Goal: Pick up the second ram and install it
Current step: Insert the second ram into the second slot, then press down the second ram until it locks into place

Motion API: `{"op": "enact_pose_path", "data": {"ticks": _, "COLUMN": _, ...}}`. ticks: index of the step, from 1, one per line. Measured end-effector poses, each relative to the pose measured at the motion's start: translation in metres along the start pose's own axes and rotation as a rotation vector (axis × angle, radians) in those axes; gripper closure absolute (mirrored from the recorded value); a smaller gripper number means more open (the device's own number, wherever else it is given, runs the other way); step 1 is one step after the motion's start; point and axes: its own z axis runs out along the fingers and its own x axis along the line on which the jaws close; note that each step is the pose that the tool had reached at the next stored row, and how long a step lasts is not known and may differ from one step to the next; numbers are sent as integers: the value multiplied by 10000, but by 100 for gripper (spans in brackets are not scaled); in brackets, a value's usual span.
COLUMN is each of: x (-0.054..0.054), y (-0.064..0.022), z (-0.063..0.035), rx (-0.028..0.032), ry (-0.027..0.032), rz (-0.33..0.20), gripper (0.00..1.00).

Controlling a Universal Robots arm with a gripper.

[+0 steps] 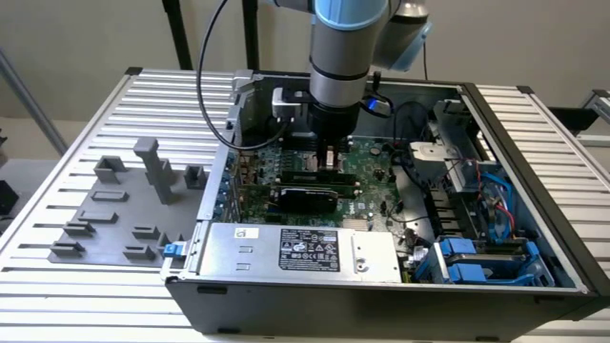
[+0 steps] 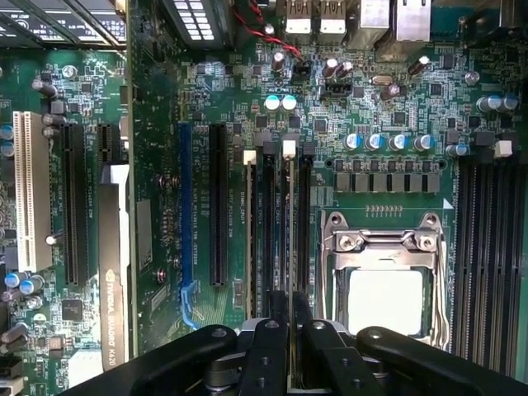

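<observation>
The single arm's black gripper [image 1: 329, 158] stands inside the open dark grey computer case [image 1: 381, 300], lowered over the large green motherboard [image 1: 367, 204] near the middle of the board. In the wrist view the gripper [image 2: 289, 330] has its jaws drawn narrow and close together, set directly above the bank of long memory slots with white end latches [image 2: 289, 148], which lies just beside the silver square processor in its metal socket frame [image 2: 385, 297]. A thin dark edge runs between the jaws and on along one of these slots; this is judged to be the second ram, a long narrow green circuit-board stick [image 2: 284, 239], seen edge-on and either held over its slot or already entered into it. Whether the stick is fully seated, and whether the latches have closed on it, cannot be told. A neighbouring slot appears to carry another stick, though this too is uncertain from the edge-on angle. On the ribbed aluminium bench [image 1: 86, 128] towards the exterior view's left, the grey plastic fixture blocks [image 1: 124, 207] show no green stick resting in them. As a judgement, the pick-up is complete and the work stands at the insertion stage; the final pressing home and the release of the stick are not confirmed.
</observation>
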Motion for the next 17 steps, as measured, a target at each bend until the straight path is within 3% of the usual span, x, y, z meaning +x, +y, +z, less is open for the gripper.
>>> {"op": "enact_pose_path", "data": {"ticks": 17, "x": 0, "y": 0, "z": 36, "rx": 1, "ry": -1, "rz": 0, "gripper": 100}}
